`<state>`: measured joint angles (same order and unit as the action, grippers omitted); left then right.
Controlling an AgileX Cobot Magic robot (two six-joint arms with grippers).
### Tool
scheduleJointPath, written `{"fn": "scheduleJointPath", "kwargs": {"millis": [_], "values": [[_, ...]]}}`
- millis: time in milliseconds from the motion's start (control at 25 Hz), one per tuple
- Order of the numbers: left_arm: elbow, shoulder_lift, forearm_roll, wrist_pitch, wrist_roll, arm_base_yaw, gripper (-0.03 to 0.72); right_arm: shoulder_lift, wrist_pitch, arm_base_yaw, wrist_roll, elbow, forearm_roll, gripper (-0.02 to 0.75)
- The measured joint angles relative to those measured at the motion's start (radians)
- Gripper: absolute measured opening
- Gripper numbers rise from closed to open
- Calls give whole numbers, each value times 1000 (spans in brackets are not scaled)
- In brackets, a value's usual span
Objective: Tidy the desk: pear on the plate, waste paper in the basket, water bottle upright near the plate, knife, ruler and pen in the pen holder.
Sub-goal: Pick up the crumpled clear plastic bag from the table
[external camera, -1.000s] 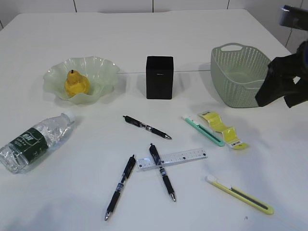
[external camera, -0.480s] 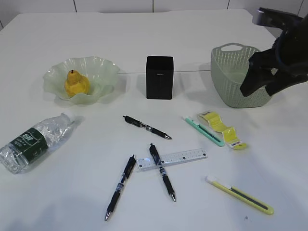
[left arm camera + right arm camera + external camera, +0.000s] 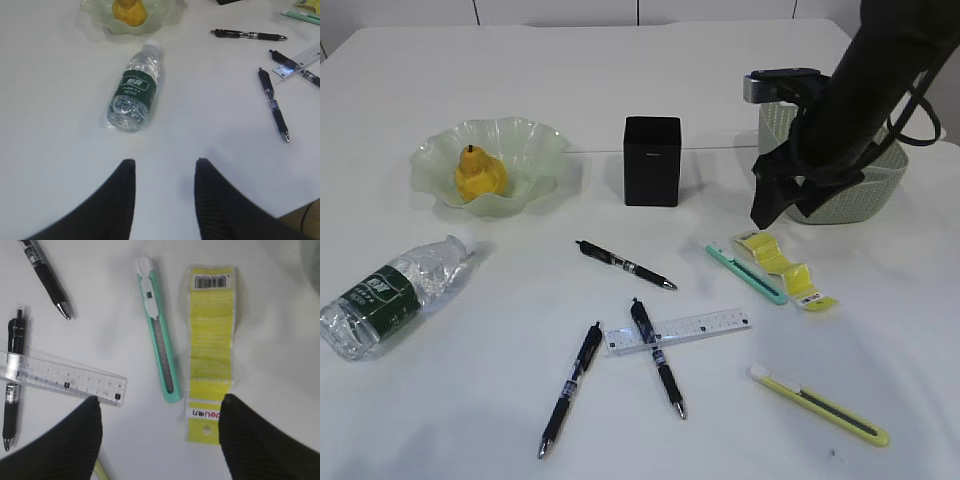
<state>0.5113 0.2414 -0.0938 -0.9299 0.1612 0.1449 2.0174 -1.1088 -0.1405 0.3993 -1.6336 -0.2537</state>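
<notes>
Nearest us, the long yellow utility knife (image 3: 820, 405) lies at the desk's front right, and one of three black pens crosses the clear plastic ruler (image 3: 677, 331) mid-table. Beyond them, our right gripper (image 3: 160, 427) hangs with its fingers spread wide and empty, straddling the mint-green utility knife (image 3: 157, 330) and the zigzag strip of yellow waste paper (image 3: 210, 347). The two lie touching or nearly so, side by side. We judge the risk to be that closing here pinches the green knife along with the paper, or nudges it aside, since both fit between the fingers.

The paper's long axis runs diagonally, white end toward us, far end toward the sage-green woven basket (image 3: 872, 190) just behind it. Our left gripper (image 3: 164, 172) sits partly open, holding nothing, short of the clear bottle (image 3: 135, 90) lying on its side.
</notes>
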Motion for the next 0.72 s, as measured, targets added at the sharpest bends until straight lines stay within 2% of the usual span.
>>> {"fn": "scheduleJointPath", "kwargs": {"millis": [720], "values": [[0,0,-1,1,0,0,274,100,116,-2,0,-33,27,566]]}}
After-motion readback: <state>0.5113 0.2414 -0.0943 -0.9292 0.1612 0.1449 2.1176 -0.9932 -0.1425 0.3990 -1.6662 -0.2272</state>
